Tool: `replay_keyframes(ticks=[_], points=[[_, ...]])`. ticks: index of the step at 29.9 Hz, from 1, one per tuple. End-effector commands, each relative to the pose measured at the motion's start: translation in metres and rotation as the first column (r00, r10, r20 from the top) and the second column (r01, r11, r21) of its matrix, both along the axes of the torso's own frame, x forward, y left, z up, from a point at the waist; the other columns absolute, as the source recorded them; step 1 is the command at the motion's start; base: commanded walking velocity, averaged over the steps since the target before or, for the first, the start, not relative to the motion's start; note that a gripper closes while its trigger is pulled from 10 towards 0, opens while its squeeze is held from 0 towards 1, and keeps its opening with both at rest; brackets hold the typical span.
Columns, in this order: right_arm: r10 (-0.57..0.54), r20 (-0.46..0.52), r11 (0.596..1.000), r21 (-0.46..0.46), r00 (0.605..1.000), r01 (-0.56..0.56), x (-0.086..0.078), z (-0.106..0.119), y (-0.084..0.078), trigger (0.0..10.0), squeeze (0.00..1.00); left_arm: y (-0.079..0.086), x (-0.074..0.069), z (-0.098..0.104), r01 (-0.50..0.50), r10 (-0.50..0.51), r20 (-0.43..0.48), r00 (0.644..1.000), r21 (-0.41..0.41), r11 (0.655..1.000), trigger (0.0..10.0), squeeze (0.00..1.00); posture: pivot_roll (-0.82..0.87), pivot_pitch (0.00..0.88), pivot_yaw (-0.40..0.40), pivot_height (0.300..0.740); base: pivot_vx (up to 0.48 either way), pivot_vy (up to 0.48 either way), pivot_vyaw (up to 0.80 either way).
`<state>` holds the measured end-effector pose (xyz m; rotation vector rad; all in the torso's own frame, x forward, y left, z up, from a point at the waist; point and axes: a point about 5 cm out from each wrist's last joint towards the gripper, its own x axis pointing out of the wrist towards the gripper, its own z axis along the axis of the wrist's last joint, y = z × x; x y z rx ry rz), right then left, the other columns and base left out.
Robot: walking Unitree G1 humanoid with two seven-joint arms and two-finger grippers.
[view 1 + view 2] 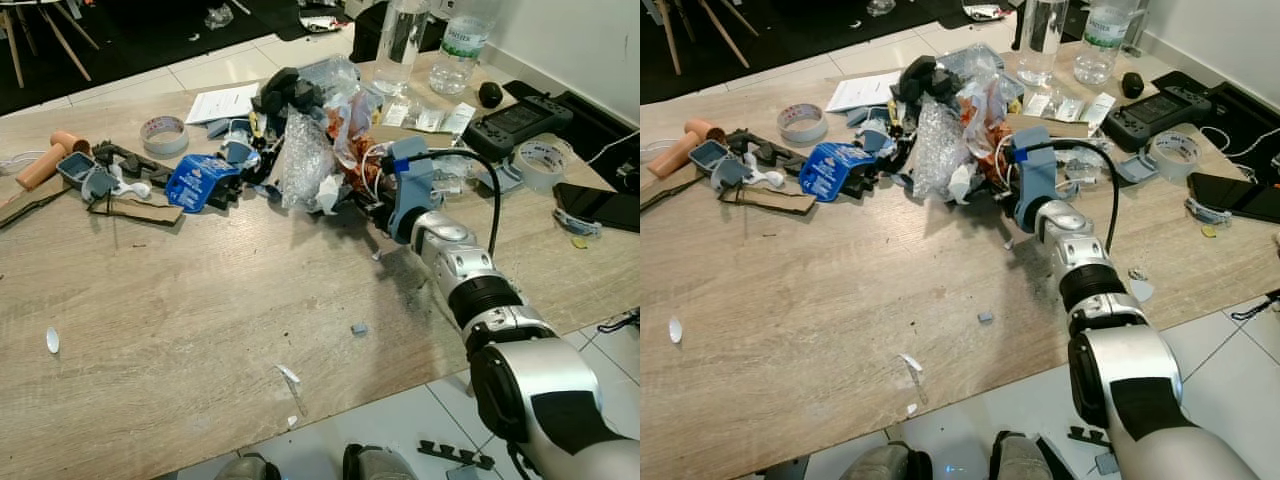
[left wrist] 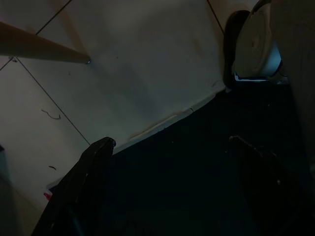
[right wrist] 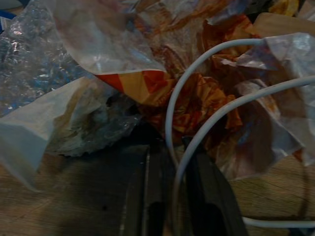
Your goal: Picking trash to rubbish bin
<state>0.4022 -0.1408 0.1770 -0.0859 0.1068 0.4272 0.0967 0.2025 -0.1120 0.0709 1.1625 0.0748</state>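
A heap of trash [image 1: 315, 140] sits near the middle of the wooden table [image 1: 200, 310]: clear bubble wrap [image 3: 34, 64], a crumpled orange-and-white wrapper [image 3: 197, 98], grey plastic bits. Left of it lie a cardboard tube [image 1: 45, 160], a roll of tape [image 1: 163, 134] and a blue packet [image 1: 200, 182]. The right gripper [image 3: 172, 191] is pushed into the heap's near edge. Its wrist view shows up close what the head views cannot: the two black fingers nearly together, with a white cable [image 3: 197, 132] running between them against the wrapper. Right of the heap stand two bottles [image 1: 430, 40], a game controller [image 1: 515, 122] and more tape [image 1: 540, 160]. The left gripper [image 2: 167, 191] hangs spread over dim floor tiles.
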Motion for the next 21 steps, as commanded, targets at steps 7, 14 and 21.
replay_keyframes(ticks=[7,14,21], points=[[-0.015,0.037,1.000,0.019,0.999,0.015,0.001,0.005,-0.003,0.0,0.00,-0.004,-0.006,-0.002,0.009,-0.010,-0.030,0.999,-0.012,1.000,10.0,0.00,0.00,0.150,0.021,0.740,0.000,0.000,0.00],[0.111,0.189,0.985,0.110,0.976,-0.134,-0.002,0.032,0.016,0.0,0.00,-0.005,-0.001,-0.002,0.002,-0.003,-0.022,1.000,-0.016,1.000,10.0,0.00,0.00,0.135,0.011,0.740,0.000,0.000,0.00],[0.361,0.420,0.851,0.217,0.833,-0.478,-0.021,0.078,0.052,0.0,0.00,-0.006,0.003,-0.001,-0.004,0.004,-0.011,1.000,-0.023,1.000,10.0,0.00,0.00,0.123,0.000,0.740,0.000,0.000,0.00]])
